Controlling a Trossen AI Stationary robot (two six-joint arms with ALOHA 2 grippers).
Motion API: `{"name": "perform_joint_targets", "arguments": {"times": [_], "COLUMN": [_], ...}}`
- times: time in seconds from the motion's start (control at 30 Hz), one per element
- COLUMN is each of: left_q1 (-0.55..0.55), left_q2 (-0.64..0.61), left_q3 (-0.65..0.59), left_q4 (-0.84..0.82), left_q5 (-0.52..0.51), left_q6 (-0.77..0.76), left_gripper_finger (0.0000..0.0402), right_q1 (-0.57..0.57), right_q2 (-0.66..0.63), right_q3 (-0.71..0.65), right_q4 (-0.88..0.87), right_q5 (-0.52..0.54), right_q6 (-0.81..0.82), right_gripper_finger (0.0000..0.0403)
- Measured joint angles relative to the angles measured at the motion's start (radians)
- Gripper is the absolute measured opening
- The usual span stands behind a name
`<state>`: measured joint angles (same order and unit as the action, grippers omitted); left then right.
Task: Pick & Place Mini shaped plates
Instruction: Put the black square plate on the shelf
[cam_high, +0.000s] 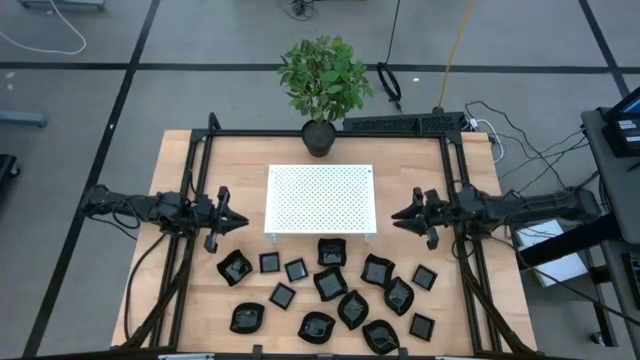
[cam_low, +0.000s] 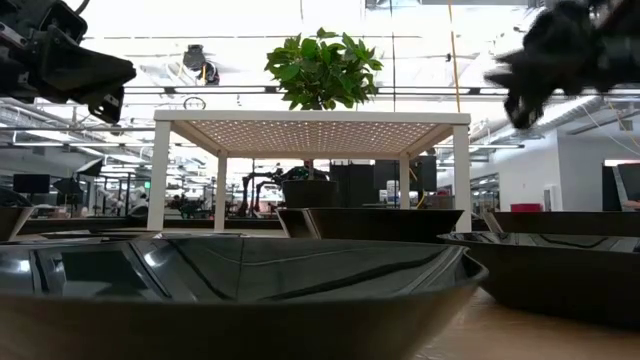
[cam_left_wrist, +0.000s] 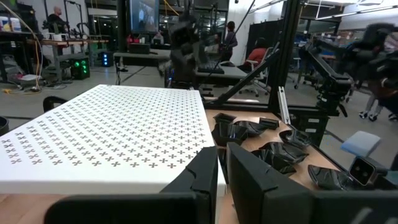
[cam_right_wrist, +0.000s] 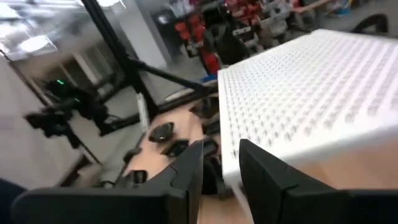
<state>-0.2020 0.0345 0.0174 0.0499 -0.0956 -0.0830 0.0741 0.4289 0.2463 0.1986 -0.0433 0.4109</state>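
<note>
Black plates (cam_high: 330, 283): being seen scattered in all views.
Left gripper (cam_high: 238, 222): fingers slightly parted, empty.
Right gripper (cam_high: 399, 215): same, being blurred low down.

Platform (cam_high: 320, 200) mid-table, plates (cam_high: 330, 285) before it, plant (cam_high: 322, 80) behind

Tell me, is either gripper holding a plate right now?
No. Left gripper and right gripper are empty, flanking the white perforated platform; glossy black mini plates lie untouched.

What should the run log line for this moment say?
left gripper: nearly shut, empty, left of platform | right gripper: open, empty, right of platform | plates: on table, none on platform
</note>
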Motion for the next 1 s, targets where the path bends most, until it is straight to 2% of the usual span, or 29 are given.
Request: {"name": "perform_joint_targets", "arguments": {"times": [0.13,0.27,0.37,0.5,0.6,1.0], "left_q1": [0.000,0.000,0.000,0.000,0.000,0.000], "left_q2": [0.000,0.000,0.000,0.000,0.000,0.000], "left_q3": [0.000,0.000,0.000,0.000,0.000,0.000], "left_q4": [0.005,0.006,0.005,0.005,0.004,0.005], "left_q5": [0.000,0.000,0.000,-0.001,-0.001,-0.002], "left_q6": [0.000,0.000,0.000,0.000,0.000,0.000], "left_gripper_finger": [0.0037,0.0037,0.0037,0.0037,0.0037,0.0037], "right_q1": [0.103,0.182,0.231,0.287,0.334,0.511], "right_q2": [0.145,0.319,0.438,0.548,0.615,0.730], "right_q3": [0.257,0.479,0.545,0.554,0.554,0.526], "right_q4": [-0.399,-0.781,-1.001,-1.114,-1.169,-1.169], "right_q5": [0.127,0.196,0.192,0.082,0.039,0.044], "right_q6": [-0.014,0.142,0.288,0.449,0.526,0.687], "right_gripper_finger": [0.0101,0.0138,0.0176,0.0225,0.0243,0.0223]}}
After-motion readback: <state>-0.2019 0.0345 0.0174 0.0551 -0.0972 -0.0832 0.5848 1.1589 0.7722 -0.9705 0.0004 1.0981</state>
